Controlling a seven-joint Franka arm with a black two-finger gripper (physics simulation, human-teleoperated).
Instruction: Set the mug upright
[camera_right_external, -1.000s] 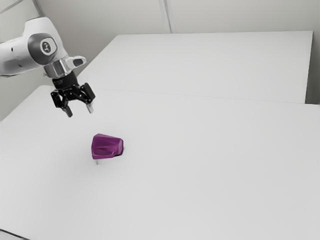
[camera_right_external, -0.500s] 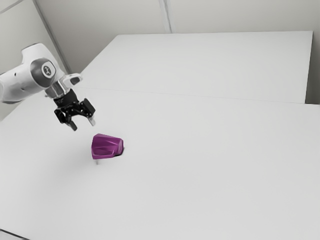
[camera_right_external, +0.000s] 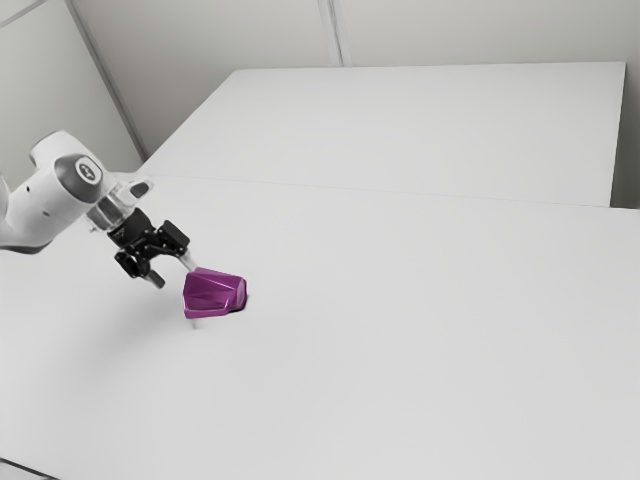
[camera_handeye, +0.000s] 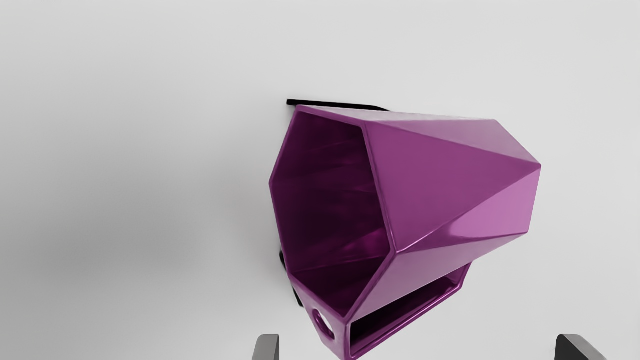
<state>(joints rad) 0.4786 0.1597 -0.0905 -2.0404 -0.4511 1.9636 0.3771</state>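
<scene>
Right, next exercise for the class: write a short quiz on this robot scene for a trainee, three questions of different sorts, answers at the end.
1. True or false: the mug is lying on its side on the table.

2. Multiple choice: how does the gripper stand?
A) Shut on the mug's handle
B) Open, with its fingers apart
C) Fully shut, with its fingertips touching each other

3. Fill in the blank: in the exterior view, the gripper is toward the view's ____ from the mug.

Key: 1. True; 2. B; 3. left
</scene>
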